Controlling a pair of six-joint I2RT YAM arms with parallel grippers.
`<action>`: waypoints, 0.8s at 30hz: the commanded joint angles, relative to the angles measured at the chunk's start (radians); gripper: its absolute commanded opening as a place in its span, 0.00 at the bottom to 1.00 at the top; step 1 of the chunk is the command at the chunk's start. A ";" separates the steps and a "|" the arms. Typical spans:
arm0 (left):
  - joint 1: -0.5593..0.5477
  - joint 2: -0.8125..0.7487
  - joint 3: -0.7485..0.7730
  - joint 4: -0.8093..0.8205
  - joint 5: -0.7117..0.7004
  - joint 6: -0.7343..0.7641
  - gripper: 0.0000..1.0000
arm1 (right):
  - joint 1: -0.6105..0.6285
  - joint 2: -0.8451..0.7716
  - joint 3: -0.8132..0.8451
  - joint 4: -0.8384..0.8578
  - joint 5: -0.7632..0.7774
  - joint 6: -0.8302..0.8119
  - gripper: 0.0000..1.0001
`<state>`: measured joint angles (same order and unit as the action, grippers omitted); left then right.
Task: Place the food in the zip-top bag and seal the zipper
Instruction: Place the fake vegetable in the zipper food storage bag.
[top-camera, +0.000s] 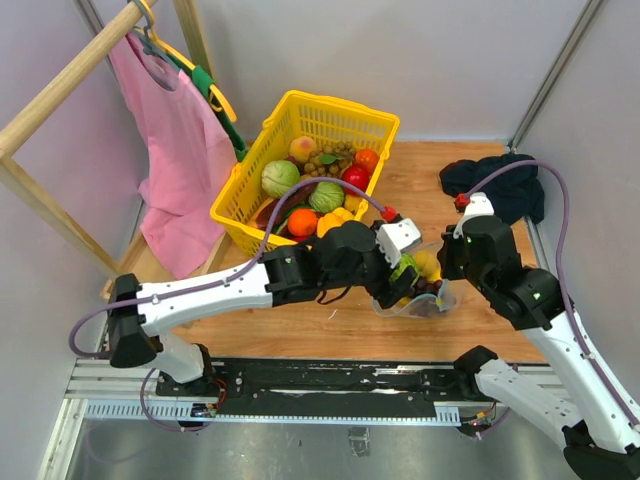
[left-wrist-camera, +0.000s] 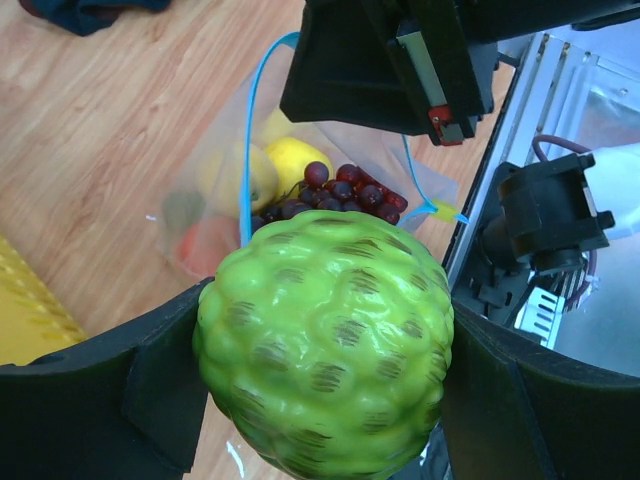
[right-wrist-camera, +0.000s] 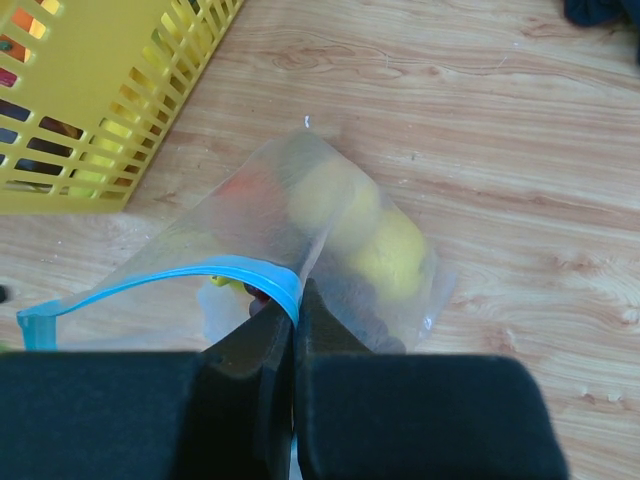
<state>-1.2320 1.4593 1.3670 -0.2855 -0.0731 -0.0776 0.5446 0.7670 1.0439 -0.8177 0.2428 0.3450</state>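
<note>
Left wrist: left end effector (left-wrist-camera: 325, 400) grasps a green custard apple (left-wrist-camera: 325, 330) over the zip-top bag (left-wrist-camera: 200, 190). Right end effector (right-wrist-camera: 293, 345) pinches its zipper (right-wrist-camera: 150, 281).

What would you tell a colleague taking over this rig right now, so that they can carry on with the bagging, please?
Left tool: closed on a bumpy green fruit, held over the bag's open mouth.
Right tool: shut on the zip-top bag at its blue zipper, holding the mouth up and open.
Done: a lemon, dark grapes and a reddish piece are inside the bag.
Left: release the green fruit into the bag, bring over the food lying in the yellow basket, then press the zipper shut.
</note>
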 joint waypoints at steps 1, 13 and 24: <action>-0.012 0.069 0.028 0.100 0.010 0.019 0.32 | -0.012 -0.020 0.015 0.033 -0.009 0.019 0.01; -0.012 0.221 0.069 0.077 -0.188 -0.047 0.31 | -0.012 -0.022 0.008 0.035 -0.022 0.019 0.01; -0.011 0.275 0.067 0.119 -0.357 -0.154 0.45 | -0.012 -0.017 0.007 0.042 -0.041 0.020 0.01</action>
<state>-1.2396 1.7176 1.4204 -0.2024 -0.3340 -0.1730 0.5446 0.7620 1.0439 -0.8192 0.2024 0.3466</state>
